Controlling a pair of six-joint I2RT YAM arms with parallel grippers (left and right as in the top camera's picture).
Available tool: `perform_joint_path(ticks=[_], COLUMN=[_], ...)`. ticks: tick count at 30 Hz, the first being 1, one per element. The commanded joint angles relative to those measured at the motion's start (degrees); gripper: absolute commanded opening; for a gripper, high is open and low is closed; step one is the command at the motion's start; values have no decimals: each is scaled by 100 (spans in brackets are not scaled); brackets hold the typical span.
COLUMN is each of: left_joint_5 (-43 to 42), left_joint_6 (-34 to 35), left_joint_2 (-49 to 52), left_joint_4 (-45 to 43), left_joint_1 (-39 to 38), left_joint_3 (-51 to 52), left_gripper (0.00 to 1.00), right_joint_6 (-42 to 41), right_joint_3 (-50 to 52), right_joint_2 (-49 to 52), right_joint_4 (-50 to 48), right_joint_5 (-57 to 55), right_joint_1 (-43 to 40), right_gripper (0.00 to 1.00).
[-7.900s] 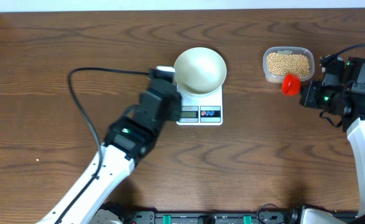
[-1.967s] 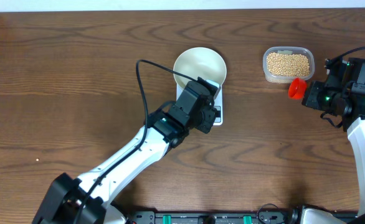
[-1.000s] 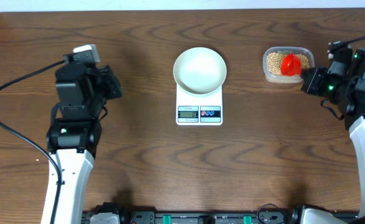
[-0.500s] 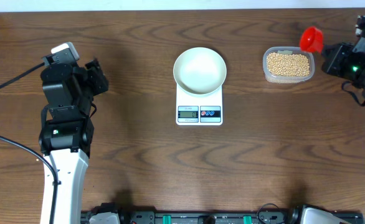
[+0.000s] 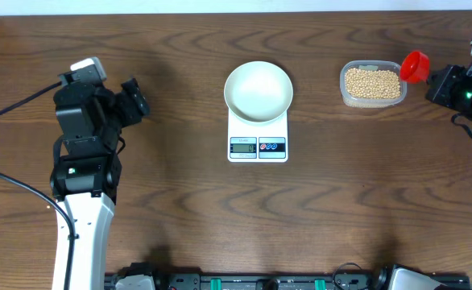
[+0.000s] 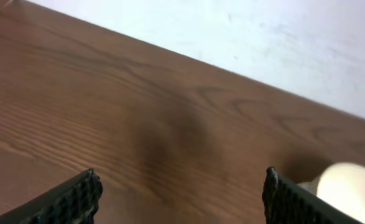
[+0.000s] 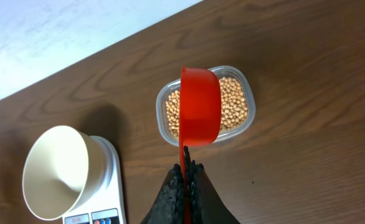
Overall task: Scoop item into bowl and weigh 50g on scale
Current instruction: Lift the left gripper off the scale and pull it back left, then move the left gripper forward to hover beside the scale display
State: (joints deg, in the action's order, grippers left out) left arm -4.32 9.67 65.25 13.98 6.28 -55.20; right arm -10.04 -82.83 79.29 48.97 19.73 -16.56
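Many small round beige beans (image 5: 372, 82) were held in a clear plastic tub (image 5: 342, 95) right of the flat white scale (image 5: 258, 147). Just beyond, a red plastic scoop (image 5: 415, 66) was gripped by the right end effector (image 5: 439, 78). The left end effector (image 6: 179, 193) was spread open.

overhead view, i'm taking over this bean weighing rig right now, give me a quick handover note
Left pincer: open and empty, over the bare table, well left of the scale.
Right pincer: shut on the handle of the red scoop, held at the clear tub. The scoop looks empty.
Things: the bowl sits on the scale, mid-table, and looks empty. The beans are in the tub.
Done: bowl on scale, scoop in grip.
Left: scoop beans, tip them into the bowl, adjust to 50g. The display is too small to read.
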Motion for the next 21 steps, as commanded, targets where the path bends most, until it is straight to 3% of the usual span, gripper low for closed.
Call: perform_joint_path(ticks=[1, 12, 16, 21], left_joint_5=[-627, -2527, -3099, -3128], left_joint_6=[-964, -2981, -3578, -4240], left_joint_2=[2, 22, 22, 24], left_joint_4=[278, 2258, 2522, 2594], left_joint_1=[13, 13, 13, 13], left_joint_3=[11, 11, 11, 11], left_gripper=[85, 85, 85, 84], right_joint_6=[168, 337, 354, 398], right_joint_3=[-151, -151, -151, -149], right_joint_2=[13, 13, 13, 13], right_joint_4=[37, 83, 85, 101], right_joint_5=[-11, -13, -13, -13], right_joint_1=[-24, -24, -24, -24], right_gripper=[1, 1, 1, 1])
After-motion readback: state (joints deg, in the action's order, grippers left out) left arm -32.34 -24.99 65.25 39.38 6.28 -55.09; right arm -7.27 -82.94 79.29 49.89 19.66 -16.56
